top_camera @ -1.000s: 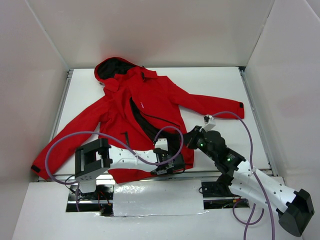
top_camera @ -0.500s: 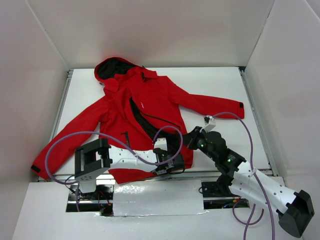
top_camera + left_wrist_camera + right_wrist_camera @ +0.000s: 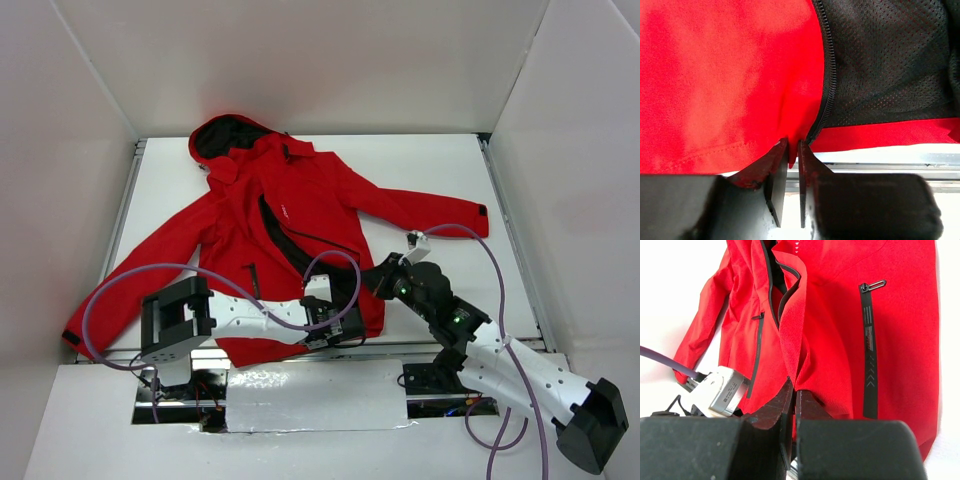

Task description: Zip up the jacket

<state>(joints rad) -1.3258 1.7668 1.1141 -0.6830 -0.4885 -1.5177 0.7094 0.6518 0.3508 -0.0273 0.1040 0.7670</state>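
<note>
the jacket (image 3: 300, 190) hem is held by the left pincer (image 3: 792, 146) and right pincer (image 3: 793, 389), both clenched; next the zipper (image 3: 828, 75) ends must be joined.

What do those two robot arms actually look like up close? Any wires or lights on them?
The left arm and right arm have white shells and black joints. A purple cable loops along each. Small green lights glow on the right one. The left gripper and right gripper each have two flat black fingers.
</note>
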